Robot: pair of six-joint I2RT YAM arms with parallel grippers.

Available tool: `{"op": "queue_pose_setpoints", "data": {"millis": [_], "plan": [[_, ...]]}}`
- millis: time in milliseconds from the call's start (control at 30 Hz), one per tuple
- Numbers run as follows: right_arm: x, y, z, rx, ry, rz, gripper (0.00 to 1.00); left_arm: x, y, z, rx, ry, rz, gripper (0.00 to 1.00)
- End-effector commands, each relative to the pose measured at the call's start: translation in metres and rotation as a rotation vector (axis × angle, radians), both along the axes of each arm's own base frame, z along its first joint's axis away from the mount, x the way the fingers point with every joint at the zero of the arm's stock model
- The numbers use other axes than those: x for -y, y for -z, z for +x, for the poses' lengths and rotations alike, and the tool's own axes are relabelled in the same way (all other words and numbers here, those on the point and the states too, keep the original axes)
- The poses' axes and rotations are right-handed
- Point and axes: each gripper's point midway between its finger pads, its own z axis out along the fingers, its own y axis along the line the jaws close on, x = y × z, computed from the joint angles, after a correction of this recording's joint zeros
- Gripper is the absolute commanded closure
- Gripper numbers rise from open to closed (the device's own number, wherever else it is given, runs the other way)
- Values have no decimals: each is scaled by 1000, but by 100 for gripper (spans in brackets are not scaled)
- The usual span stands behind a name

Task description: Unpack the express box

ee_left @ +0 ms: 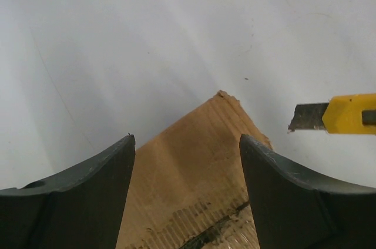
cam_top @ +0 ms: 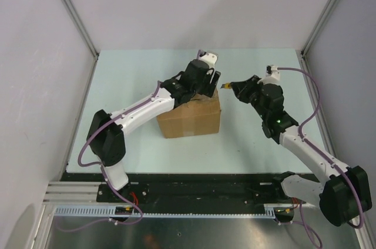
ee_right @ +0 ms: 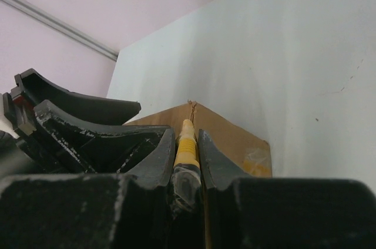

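**Opening the carton: flap corner between open jaws, knife held ready**

The express box [cam_top: 191, 118] stands at the centre of the overhead view, on the pale table [cam_top: 141, 73]. The left gripper [cam_top: 204, 80] is placed over the box's upper right corner. In the left wrist view its jaws are spread wide. A raised corner of the cardboard flap [ee_left: 194, 161] lies between the fingers [ee_left: 88, 190] without being pinched, so nothing is held. The right gripper [cam_top: 235, 87] is clamped tight on a yellow utility knife [ee_left: 348, 114]. Its short blade [ee_left: 307, 117] is extended and pointed towards the box from the right of centre, apart from the cardboard.

The step in hand is judged to be the opening of the top. Scuffed liner and dark streaks are seen low in the left wrist view, but whether the seam is fully cut cannot be told, and no contents are visible.

The next move is judged to call for one of two things. Either the left fingers are closed on the flap edge so that it can be folded back, or the blade is brought to whatever tape remains.

The chief obstacle is crowding: the left gripper sits over the box top, between the blade and the seam. The edge would have to be kept away from those fingers. A light carton may also be dragged or tipped when its flap is pulled.
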Motion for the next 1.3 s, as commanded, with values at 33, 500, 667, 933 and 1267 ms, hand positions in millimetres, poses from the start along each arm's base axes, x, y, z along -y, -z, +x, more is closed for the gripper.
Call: {"op": "queue_pose_setpoints", "data": {"millis": [33, 500, 667, 933, 1267], "plan": [[-11, -10, 6, 48, -3, 45, 100, -3, -8, 12, 58, -25, 52, 24], [-5, 0, 12, 37, 37, -8, 100, -17, 20, 6, 14, -48, 113, 29], [-16, 7, 10, 25, 0, -16, 100, -19, 24, 4, 3, -56, 118, 32], [-28, 21, 10, 3, -35, -33, 100, -19, 26, 2, -14, -67, 108, 34], [-35, 24, -14, -52, -68, -28, 100, -27, 43, -8, -89, -120, 113, 40]]}}
